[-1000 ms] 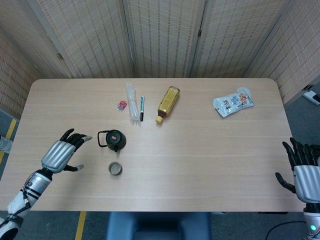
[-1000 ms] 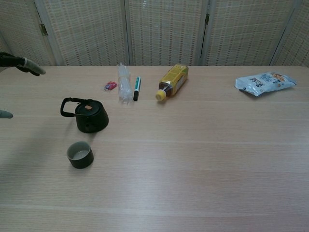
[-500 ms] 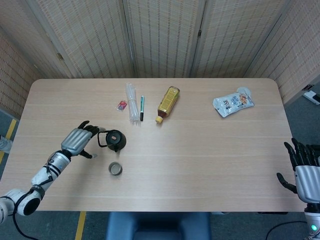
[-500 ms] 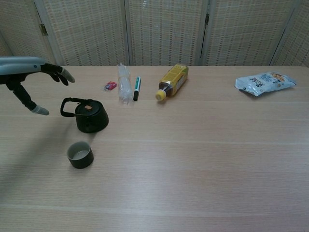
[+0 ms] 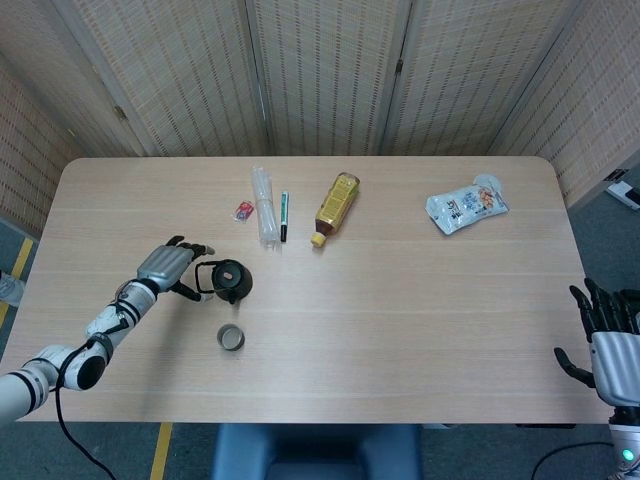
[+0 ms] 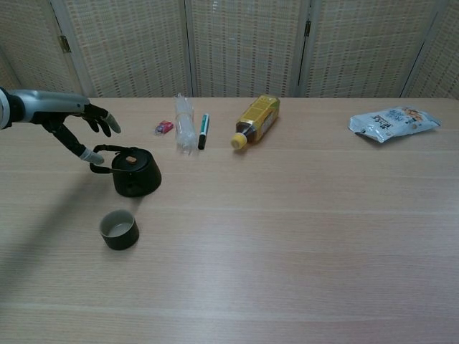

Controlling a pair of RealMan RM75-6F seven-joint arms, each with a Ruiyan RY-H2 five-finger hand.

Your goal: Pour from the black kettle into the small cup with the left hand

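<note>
The black kettle (image 5: 231,281) (image 6: 135,173) stands upright on the table, its loop handle turned toward the left. My left hand (image 5: 172,266) (image 6: 68,118) is open just left of that handle, fingers spread, the thumb tip close beside the loop without holding it. The small dark cup (image 5: 231,338) (image 6: 119,229) stands upright in front of the kettle, a short gap apart. My right hand (image 5: 605,332) hangs open off the table's front right corner and shows only in the head view.
Toward the back of the table (image 5: 400,300) lie a yellow bottle (image 5: 336,206) (image 6: 257,120) on its side, a pen (image 5: 284,215), a clear plastic wrapper (image 5: 264,205) and a small red item (image 5: 243,210). A snack bag (image 5: 466,204) (image 6: 393,123) lies at the back right.
My left hand has travelled right across the table from the left edge up to the kettle's handle. The kettle, the cup and the right hand have stayed put.
</note>
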